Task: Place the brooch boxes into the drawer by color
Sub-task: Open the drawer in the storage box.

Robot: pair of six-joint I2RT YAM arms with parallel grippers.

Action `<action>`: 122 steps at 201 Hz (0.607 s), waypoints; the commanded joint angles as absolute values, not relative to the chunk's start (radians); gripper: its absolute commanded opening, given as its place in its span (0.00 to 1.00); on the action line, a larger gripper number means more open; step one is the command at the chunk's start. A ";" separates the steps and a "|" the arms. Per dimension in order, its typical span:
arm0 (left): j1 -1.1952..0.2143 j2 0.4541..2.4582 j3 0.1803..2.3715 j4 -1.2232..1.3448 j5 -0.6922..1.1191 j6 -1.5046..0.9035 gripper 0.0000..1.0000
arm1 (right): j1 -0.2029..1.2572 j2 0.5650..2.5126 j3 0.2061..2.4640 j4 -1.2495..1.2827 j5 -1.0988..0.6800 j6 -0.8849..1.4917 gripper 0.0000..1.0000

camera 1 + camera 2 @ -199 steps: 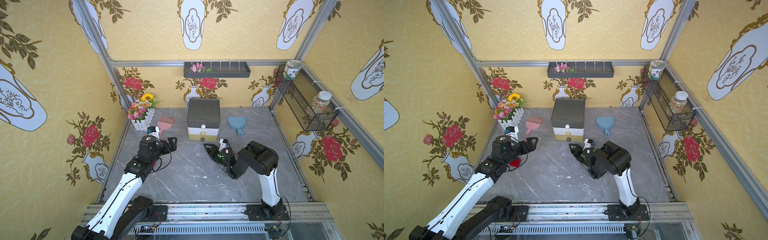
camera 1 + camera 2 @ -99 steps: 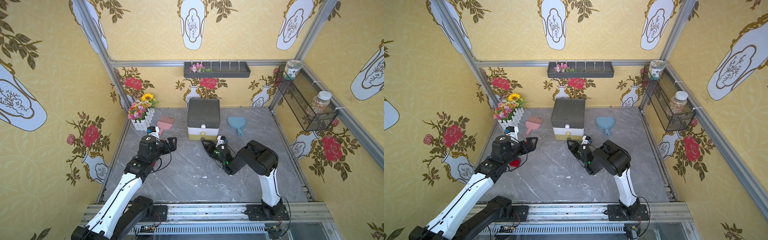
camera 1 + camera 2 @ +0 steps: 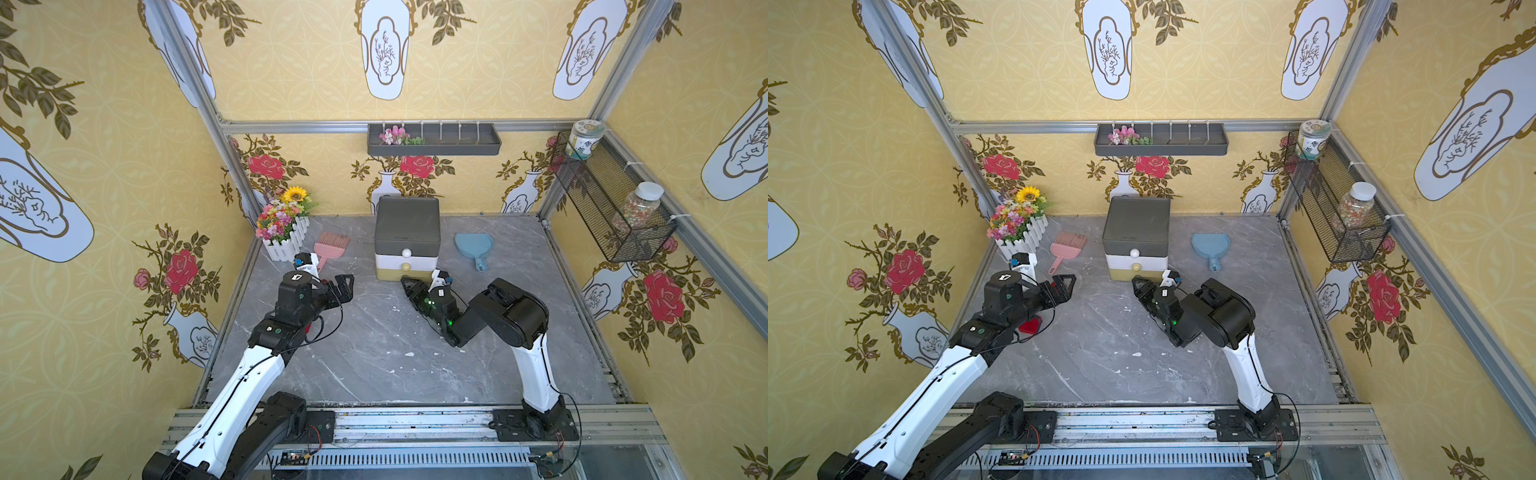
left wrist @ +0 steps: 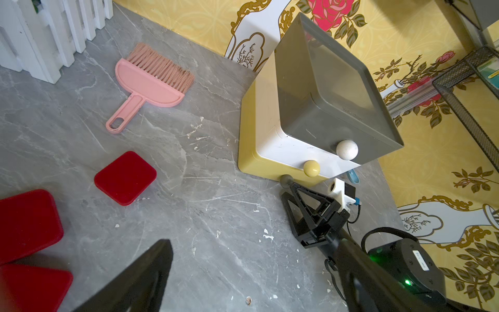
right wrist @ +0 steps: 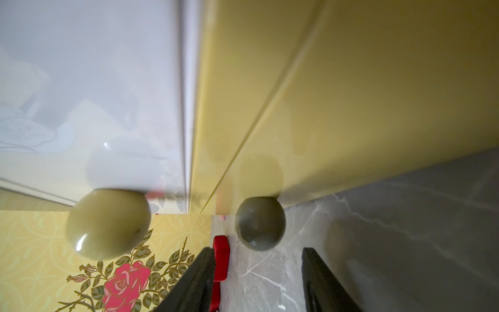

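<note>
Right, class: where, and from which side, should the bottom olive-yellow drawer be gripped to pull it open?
Grip its round grey knob, the only part standing proud of the flat, closed olive-yellow drawer front. Come straight in from the front, a finger either side of the ball. The right hand is lined up that way, fingers apart, not closed on it.

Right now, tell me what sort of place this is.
Likely a robot test booth dressed as a home: floral wallpaper on metal framing, a left arm and right arm mounted on a front rail, and props like a drawer chest and flowers on the table.
</note>
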State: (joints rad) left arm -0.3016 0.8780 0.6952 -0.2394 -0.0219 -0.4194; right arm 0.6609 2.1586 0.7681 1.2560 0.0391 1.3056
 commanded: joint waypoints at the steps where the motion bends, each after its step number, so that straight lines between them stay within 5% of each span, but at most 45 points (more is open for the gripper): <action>1: -0.302 0.881 0.692 -0.233 -0.011 -0.415 1.00 | 0.660 2.168 0.781 1.273 0.054 1.305 0.54; 122: -0.301 0.877 0.689 -0.232 -0.008 -0.416 1.00 | 0.647 2.207 0.817 1.289 0.060 1.307 0.51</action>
State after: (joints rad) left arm -0.3016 0.8783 0.6952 -0.2390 -0.0189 -0.4194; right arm 0.6472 2.1971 0.8062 1.2610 0.0700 1.3117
